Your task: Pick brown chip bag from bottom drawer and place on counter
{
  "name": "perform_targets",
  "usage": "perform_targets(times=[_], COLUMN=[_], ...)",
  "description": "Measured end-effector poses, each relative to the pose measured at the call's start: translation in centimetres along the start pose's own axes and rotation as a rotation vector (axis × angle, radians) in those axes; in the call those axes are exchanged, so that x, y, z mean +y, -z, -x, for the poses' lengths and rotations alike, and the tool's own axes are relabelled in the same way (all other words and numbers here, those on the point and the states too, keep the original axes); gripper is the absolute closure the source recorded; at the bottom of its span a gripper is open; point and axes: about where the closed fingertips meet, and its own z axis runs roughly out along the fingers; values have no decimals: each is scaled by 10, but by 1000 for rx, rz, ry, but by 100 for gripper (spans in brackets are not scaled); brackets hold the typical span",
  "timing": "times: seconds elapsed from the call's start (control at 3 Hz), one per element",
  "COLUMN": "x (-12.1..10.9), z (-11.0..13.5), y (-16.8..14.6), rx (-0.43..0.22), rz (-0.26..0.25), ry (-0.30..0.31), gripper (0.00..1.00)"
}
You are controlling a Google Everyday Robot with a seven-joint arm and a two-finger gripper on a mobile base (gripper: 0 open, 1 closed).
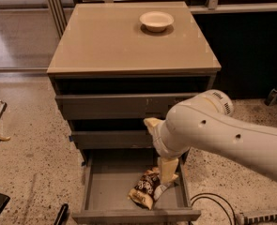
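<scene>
Gripper (166, 182) hangs inside the bottom drawer (107, 184), at the right end of the brown chip bag (144, 192) (fully open). Best centre over the bag's dark middle before closing.

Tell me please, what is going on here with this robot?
The robot's single arm reaches down into the open bottom drawer. Its gripper is low inside the drawer, at the right end of the brown chip bag, which lies on the drawer floor. The bag is not yet on the counter, where a small pale bowl stands.
</scene>
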Motion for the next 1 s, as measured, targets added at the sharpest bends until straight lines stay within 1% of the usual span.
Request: perform_targets(times=[0.33, 0.67, 1.0], x=[-14, -14, -14], z=[5, 5, -1], y=[-2, -2, -18], rx=[-15, -15, -49], rz=[-58, -57, -24], ry=[9, 9, 45], gripper=[0, 0, 0])
